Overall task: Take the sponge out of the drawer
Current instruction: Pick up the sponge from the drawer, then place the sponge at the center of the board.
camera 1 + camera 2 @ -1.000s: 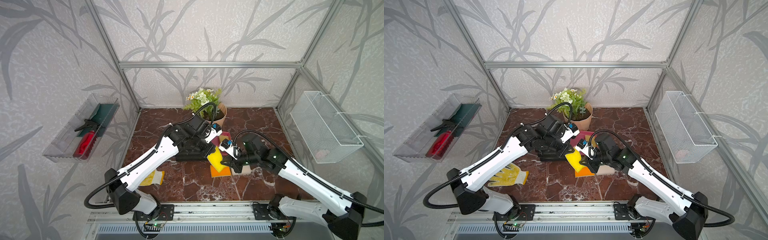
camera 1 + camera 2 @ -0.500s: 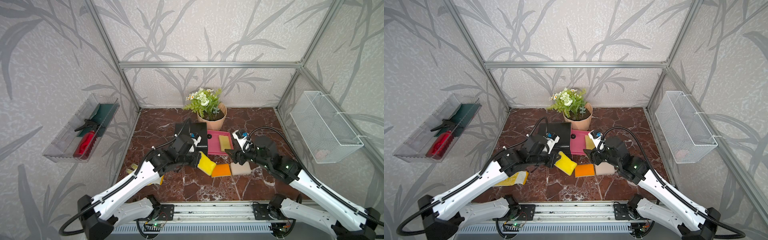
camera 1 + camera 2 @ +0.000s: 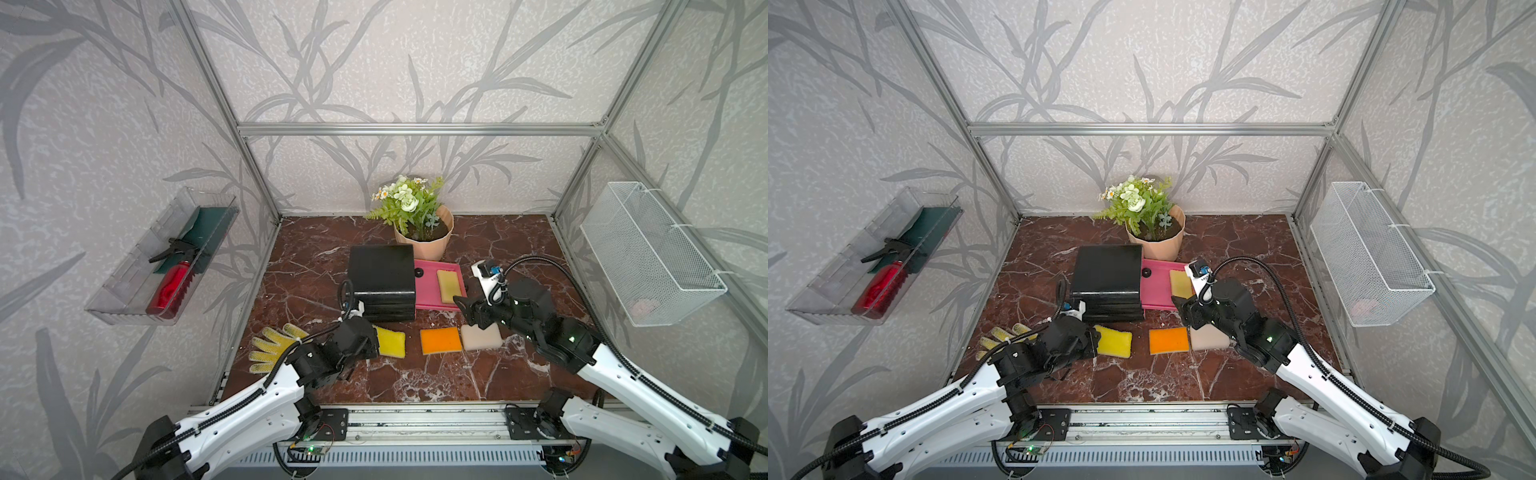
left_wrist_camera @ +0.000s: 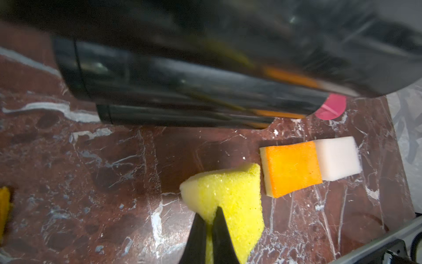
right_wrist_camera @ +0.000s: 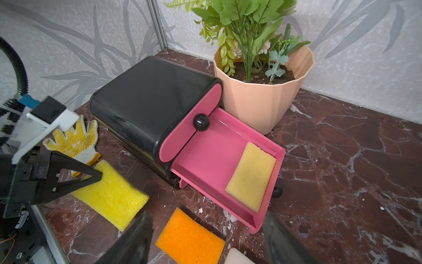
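Your left fingers are clamped on one edge of the yellow sponge. That sponge is out of the drawer, over the desk in front of the black cabinet. The right wrist view shows it low over the marble. The left wrist view shows the pinched edge bunched up. Can't tell if it's fully resting.

Your right fingers are wide apart and empty. In both top views they hang over the near corner of the pink drawer, just beside the white foam block.

The lower drawer is pulled out sideways toward your right arm. The upper one is closed, and its black knob sits over the open tray. A second, pale yellow sponge lies flat inside the open drawer at its outer end, against the front wall. No fingers are touching it.

In front of the cabinet there's a row: yellow sponge in your left fingers, then orange sponge, then the foam block. Orange and white touch. Yellow is apart from orange.

A knit glove lies on the desk beside your left arm, near the side wall. A flower pot stands behind the cabinet, just beside the drawer.
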{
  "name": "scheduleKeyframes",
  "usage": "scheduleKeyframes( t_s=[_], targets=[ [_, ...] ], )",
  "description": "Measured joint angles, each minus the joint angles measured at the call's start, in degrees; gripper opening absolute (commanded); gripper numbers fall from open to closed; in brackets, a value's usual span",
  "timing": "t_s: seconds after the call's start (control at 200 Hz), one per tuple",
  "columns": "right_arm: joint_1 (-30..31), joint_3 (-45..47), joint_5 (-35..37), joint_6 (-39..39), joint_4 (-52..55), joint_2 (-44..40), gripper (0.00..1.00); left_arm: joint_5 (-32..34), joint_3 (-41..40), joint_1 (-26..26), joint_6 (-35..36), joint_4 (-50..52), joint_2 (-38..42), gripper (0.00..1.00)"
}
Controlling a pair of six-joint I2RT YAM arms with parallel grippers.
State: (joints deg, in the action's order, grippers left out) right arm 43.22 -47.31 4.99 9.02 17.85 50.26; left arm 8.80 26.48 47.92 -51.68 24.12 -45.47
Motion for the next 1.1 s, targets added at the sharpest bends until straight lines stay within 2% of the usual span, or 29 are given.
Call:
scheduleKeyframes(
  t_s=[0.2, 0.41, 1.0, 1.1],
  targets=[
    [0.0, 0.3, 1.5, 0.3, 0.0, -0.5, 0.76, 0.0, -5.2, 0.0, -4.6, -7.0, -0.5, 0.0],
    [-0.1, 0.6, 2.5, 0.6, -0.1, -0.5, 0.76, -1.2, -7.7, 0.0, -7.4, -15.6, -7.4, 0.0],
    [-1.0, 1.5, 3.7, 0.6, 0.0, -1.3, 0.77, -1.8, -9.1, 0.0, -8.3, -26.8, -19.4, 0.0],
    [-1.3, 1.5, 3.8, 0.6, 0.0, -1.9, 0.77, -1.8, -9.1, 0.0, -8.3, -27.2, -19.6, 0.09]
  ],
)
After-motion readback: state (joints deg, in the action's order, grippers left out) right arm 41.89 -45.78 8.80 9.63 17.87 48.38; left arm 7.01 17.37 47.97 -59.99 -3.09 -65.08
